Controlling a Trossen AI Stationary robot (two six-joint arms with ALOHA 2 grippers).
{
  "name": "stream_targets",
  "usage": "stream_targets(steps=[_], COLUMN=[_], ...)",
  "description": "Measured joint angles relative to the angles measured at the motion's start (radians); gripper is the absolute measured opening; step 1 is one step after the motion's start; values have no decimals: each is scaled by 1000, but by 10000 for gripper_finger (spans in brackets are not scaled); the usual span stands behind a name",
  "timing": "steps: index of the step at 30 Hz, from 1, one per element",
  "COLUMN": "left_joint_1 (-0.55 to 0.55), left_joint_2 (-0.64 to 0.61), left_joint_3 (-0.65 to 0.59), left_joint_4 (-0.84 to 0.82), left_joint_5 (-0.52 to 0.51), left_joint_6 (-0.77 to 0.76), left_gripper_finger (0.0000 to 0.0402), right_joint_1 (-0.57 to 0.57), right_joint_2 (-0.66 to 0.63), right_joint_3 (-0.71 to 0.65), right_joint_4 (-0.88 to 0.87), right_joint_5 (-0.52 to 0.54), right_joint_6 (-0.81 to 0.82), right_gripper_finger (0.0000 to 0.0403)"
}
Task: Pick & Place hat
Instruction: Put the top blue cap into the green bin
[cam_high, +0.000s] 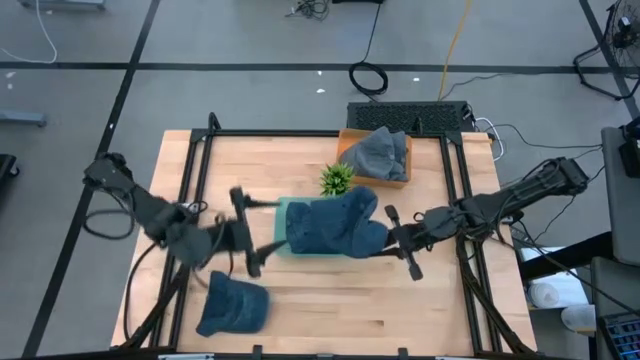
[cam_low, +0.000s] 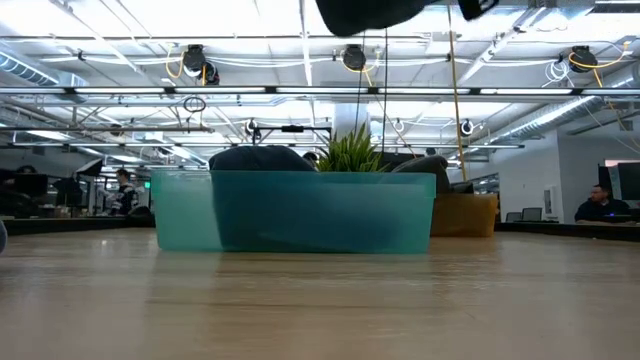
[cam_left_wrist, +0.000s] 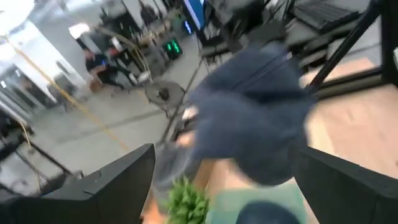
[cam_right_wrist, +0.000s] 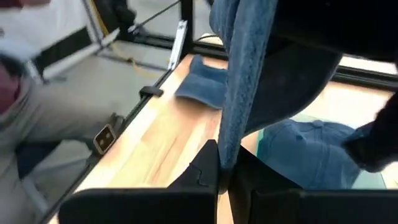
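Seen from above, the right gripper was pinched shut on the edge of a blue hat, which hung clear above the teal bin at the middle of the wooden worktop; the right wrist view showed the fabric draped from the closed fingers with another blue hat lying in the bin below. The left gripper stood just beside the bin with its fingers spread wide, holding nothing. A further blue hat lay near the worktop's front edge, a grey hat filled the orange box at the back, and a small green plant stood between box and bin.
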Motion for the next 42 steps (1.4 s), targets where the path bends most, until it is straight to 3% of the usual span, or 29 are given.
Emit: stream_targets(steps=[4, 11, 20, 30, 42], left_joint_1=[89, 249, 401, 433, 443], left_joint_2=[-60, -133, -155, -73, 28], left_joint_3=[0, 0, 0, 0, 0], left_joint_4=[-106, -225, -306, -309, -334], left_joint_5=[85, 429, 727, 733, 763], left_joint_6=[-40, -130, -194, -220, -285], left_gripper_finger=[372, 372, 372, 372, 372], right_joint_1=[4, -36, -82, -108, -104], right_joint_2=[59, 251, 490, 614, 606], right_joint_3=[82, 319, 609, 772, 783], right_joint_4=[-87, -400, -656, -696, -693], right_joint_5=[-1, 3, -4, -57, -55], right_joint_6=[-41, -59, -191, -274, -292], right_gripper_finger=[0, 0, 0, 0, 0])
